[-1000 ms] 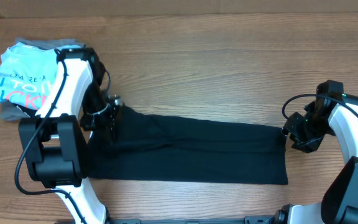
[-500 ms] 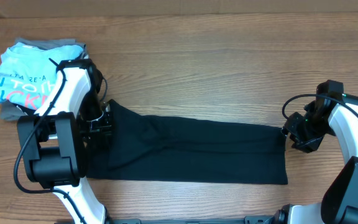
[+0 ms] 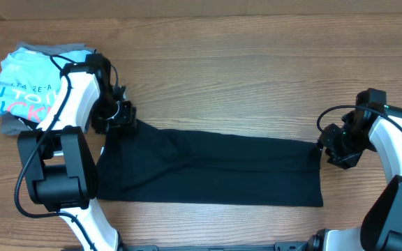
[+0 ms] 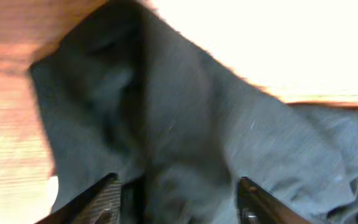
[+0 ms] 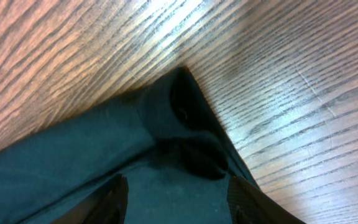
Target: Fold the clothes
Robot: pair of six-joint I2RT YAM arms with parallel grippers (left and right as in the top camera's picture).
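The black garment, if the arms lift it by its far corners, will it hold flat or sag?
Probably floppy: the black garment lies flat but bunches into soft folds by the right pincer. It would likely sag mid-span. It looks thin, so probably light, and the smooth wood table should let it slide.

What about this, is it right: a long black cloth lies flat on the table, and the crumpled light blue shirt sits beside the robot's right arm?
Not quite. The light blue shirt sits beside the left arm, not the right one, as the overhead view shows. The rest holds: the long black cloth lies flat on the table.
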